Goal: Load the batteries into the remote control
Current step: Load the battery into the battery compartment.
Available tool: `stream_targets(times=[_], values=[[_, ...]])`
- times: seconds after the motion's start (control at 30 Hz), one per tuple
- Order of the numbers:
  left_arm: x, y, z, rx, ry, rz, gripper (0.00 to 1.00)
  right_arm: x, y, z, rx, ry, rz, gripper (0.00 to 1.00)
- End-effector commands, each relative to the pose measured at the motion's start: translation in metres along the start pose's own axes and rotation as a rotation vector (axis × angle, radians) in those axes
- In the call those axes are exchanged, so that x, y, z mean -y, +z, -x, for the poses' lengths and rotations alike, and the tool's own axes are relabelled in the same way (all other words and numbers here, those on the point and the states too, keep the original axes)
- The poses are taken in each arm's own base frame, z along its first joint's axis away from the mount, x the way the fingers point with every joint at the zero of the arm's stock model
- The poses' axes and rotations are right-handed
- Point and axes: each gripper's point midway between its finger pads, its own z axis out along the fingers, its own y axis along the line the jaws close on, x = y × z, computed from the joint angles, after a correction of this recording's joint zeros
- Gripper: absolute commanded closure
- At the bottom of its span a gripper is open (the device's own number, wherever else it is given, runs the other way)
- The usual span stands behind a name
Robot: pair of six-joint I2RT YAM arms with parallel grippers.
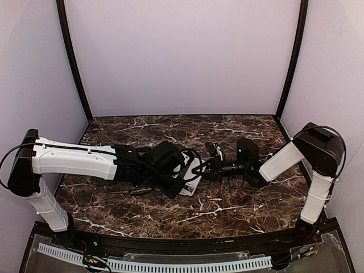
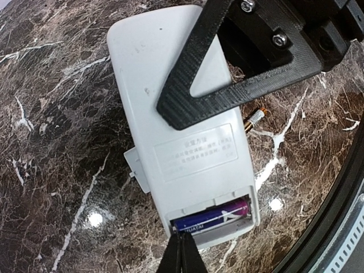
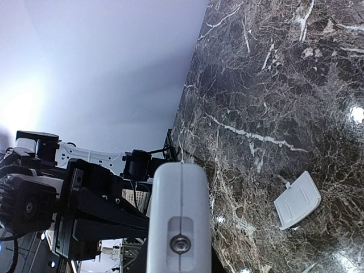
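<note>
On the table (image 1: 142, 210) | left gripper (image 2: 182, 253) jaws pressed together beside seated battery (image 2: 213, 219) | right gripper (image 1: 209, 166) apparently pinching remote control (image 2: 170, 114) | judged light, rigid, slick plastic: grip long edges

Remote control (image 3: 179, 205) end-on at 6 o'clock: white, seam down the middle, small round fitting in a recess. Left arm (image 3: 74, 210), black and white, beside it at 8 o'clock. Dark marble surface (image 3: 273, 85) fills 1 to 5 o'clock. White flat cover (image 3: 297, 200) lies on it at 4 o'clock, apart from the remote. Pale wall (image 3: 102, 68) at 11 o'clock.
</note>
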Motion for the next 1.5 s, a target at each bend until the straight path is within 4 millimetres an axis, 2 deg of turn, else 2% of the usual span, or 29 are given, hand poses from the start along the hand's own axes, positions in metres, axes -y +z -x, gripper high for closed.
stream_targets(times=[0.0,0.13,0.4,0.5,0.63,0.8,0.93,0.97,1.03,1.23,1.33,1.47], values=[[0.025,0.002,-0.016,-0.077,0.073,-0.076,1.00,-0.041,-0.001,0.015,0.047,-0.119,0.096,1.00],[0.030,0.005,-0.022,-0.097,0.088,-0.079,1.00,-0.040,-0.001,0.015,0.043,-0.122,0.092,1.00],[0.023,-0.002,-0.019,-0.077,0.088,-0.057,0.98,-0.038,-0.002,0.013,0.035,-0.129,0.085,1.00],[0.026,-0.013,-0.015,-0.045,0.095,-0.090,0.90,-0.038,-0.004,0.012,0.033,-0.147,0.085,1.00],[0.030,-0.040,0.001,0.083,0.091,-0.173,0.76,-0.040,-0.007,0.010,0.028,-0.200,0.079,1.00],[0.016,-0.074,0.013,0.243,0.080,-0.188,0.60,-0.050,-0.010,0.008,0.019,-0.280,0.096,1.00],[-0.005,-0.083,0.022,0.308,0.019,-0.112,0.53,-0.058,-0.011,0.005,0.013,-0.319,0.115,1.00],[-0.007,-0.084,0.023,0.320,0.009,-0.104,0.52,-0.058,-0.010,0.004,0.010,-0.323,0.112,1.00],[-0.012,-0.084,0.029,0.343,-0.032,-0.078,0.43,-0.058,-0.010,0.005,0.013,-0.326,0.105,1.00],[-0.016,-0.063,0.029,0.345,-0.167,-0.055,0.28,-0.059,-0.009,0.006,0.033,-0.323,0.091,1.00],[-0.016,-0.058,0.030,0.360,-0.266,-0.063,0.24,-0.059,-0.010,0.010,0.058,-0.324,0.070,1.00],[-0.028,-0.053,0.029,0.390,-0.407,-0.016,0.24,-0.062,-0.011,0.014,0.084,-0.333,0.060,1.00]])
